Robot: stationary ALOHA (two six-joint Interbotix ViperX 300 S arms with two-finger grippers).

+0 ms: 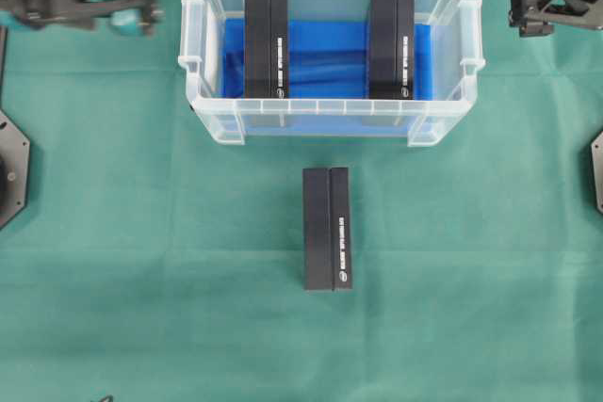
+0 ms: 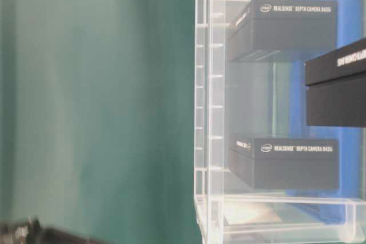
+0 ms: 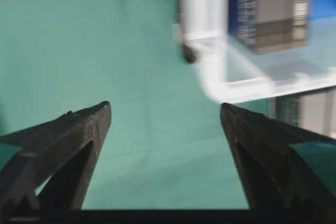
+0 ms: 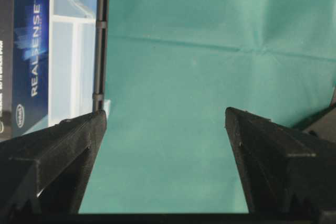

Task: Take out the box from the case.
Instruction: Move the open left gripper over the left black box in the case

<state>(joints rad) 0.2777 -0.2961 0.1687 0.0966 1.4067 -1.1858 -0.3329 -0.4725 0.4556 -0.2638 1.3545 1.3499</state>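
both claws (image 3: pixel 165 116) agape, two boxes (image 1: pixel 266 44) inside case (image 1: pixel 219 124)

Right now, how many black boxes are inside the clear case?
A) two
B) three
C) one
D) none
A: the overhead view shows one black box on the left and another black box on the right inside the case, standing apart on its blue floor, while a third box lies outside on the green cloth.
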